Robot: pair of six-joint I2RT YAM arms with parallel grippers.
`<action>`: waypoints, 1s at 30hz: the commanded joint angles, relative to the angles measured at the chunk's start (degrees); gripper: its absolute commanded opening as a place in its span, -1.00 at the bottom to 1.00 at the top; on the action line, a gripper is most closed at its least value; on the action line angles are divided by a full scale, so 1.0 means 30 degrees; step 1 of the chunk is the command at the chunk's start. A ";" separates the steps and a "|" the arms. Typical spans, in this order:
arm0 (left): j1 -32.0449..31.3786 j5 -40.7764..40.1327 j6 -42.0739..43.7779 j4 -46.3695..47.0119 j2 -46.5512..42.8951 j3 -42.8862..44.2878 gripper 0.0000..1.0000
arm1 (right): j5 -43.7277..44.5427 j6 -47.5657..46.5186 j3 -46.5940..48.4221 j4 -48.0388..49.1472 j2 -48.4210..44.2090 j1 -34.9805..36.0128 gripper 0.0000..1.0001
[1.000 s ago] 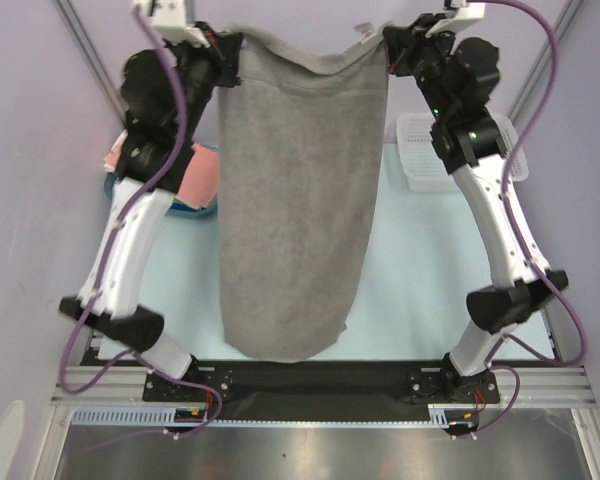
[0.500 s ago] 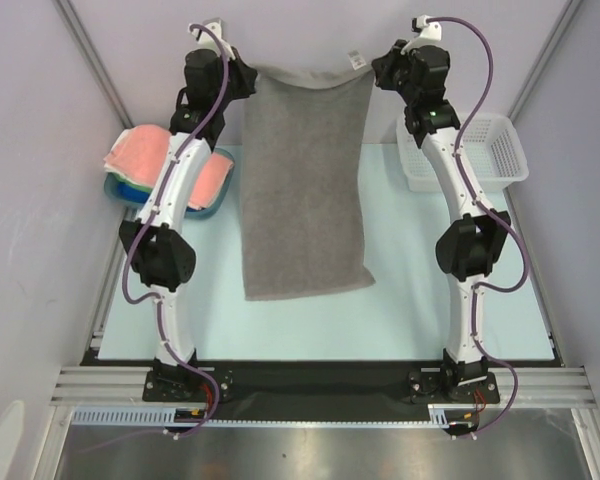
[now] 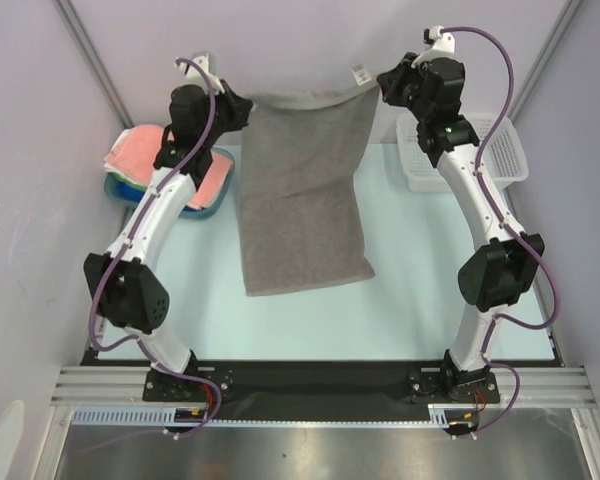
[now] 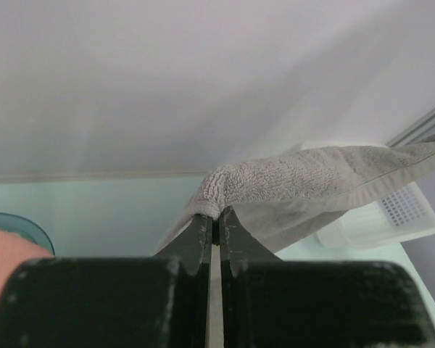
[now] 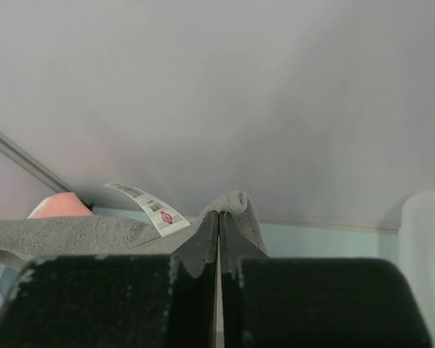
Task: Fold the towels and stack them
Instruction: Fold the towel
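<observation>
We find a pale blue table [image 3: 410,300] enclosed by lilac walls. The largest item on it is the grey towel [image 3: 300,200]. It is held up by its two top corners at the far side of the table, and its top edge sags slightly between them. Its lower end appears to lie on the table near the middle.

The left arm [image 3: 150,220] and right arm [image 3: 480,200] both reach to the far side, one at each corner.

At far left a blue tray [image 3: 195,212] carries salmon pink towels [image 3: 145,148], which overhang its rim. At far right stands a white perforated basket [image 3: 505,160], well apart from the grey towel.

The left gripper [image 4: 212,221] is pinched nearly closed on the towel's left corner. The right gripper [image 5: 219,217] is likewise clamped tight on the right corner.

A small white tag [image 5: 148,206] sticks out just beside the right gripper.
</observation>
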 commanded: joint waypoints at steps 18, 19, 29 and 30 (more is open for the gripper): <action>-0.0013 -0.1734 0.0257 0.2866 -0.1230 -0.2768 -0.99 | -0.1405 0.0320 0.3308 -0.2877 0.3966 -0.0053 -1.00; -0.0013 -0.1882 0.0432 0.3186 -0.1054 -0.2474 -0.99 | -0.1434 0.0291 0.4481 -0.2877 0.4678 -0.0082 -1.00; -0.0071 -0.2968 0.1635 0.5645 0.0617 -0.1999 -0.99 | -0.0820 0.0730 0.7605 0.1011 0.7414 -0.0199 -1.00; -0.0071 -0.3025 0.1635 0.5824 0.0646 -0.2176 -0.99 | -0.0819 0.0759 0.6670 0.1193 0.7236 -0.0228 -1.00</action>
